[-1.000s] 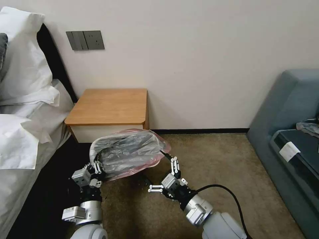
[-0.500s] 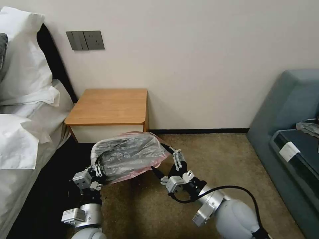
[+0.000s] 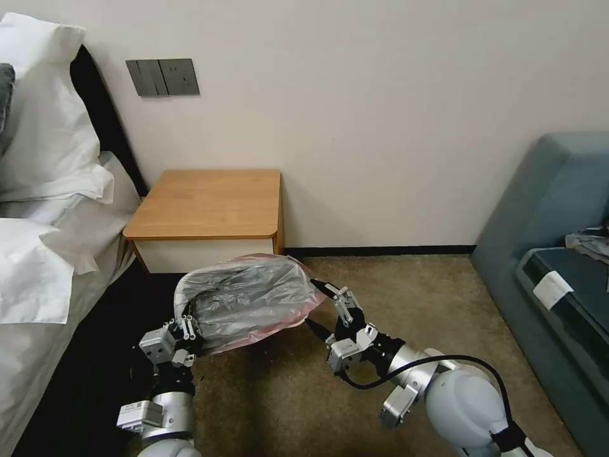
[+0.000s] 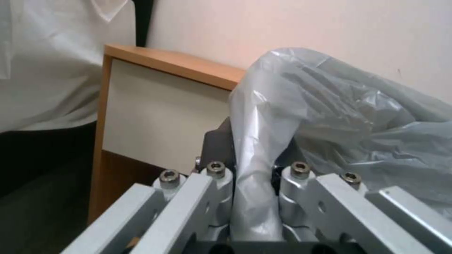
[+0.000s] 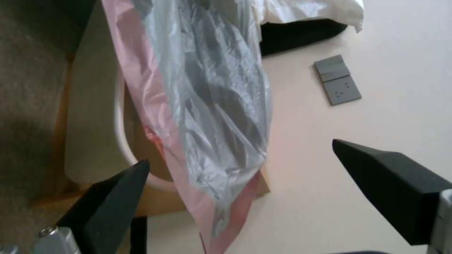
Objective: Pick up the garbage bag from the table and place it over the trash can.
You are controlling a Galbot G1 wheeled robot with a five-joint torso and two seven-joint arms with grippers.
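**Bag held over the bin, right claw open beside it**

Beyond both claws stands the table (image 3: 209, 203), its orange-brown top bare, against a pale wall; a bed with white pillows (image 3: 44, 146) lies off to the left gripper's outer side, a blue-grey sofa (image 3: 552, 209) well out past the right one, and brown carpet (image 3: 393, 298) under everything.

The garbage bag (image 3: 244, 298) billows between the two claws. The left gripper (image 3: 184, 325) is clamped on a bunched fold of it. The right gripper (image 3: 325, 310) sits just beside the bag's pinkish edge, fingers spread wide, the plastic hanging between them untouched. The trash can (image 5: 120, 141) shows as a cream rim beneath the bag.

To do this well, I judge the right claw should close on the pink rim itself, not the loose grey film, so both can stretch the mouth evenly over the rim.
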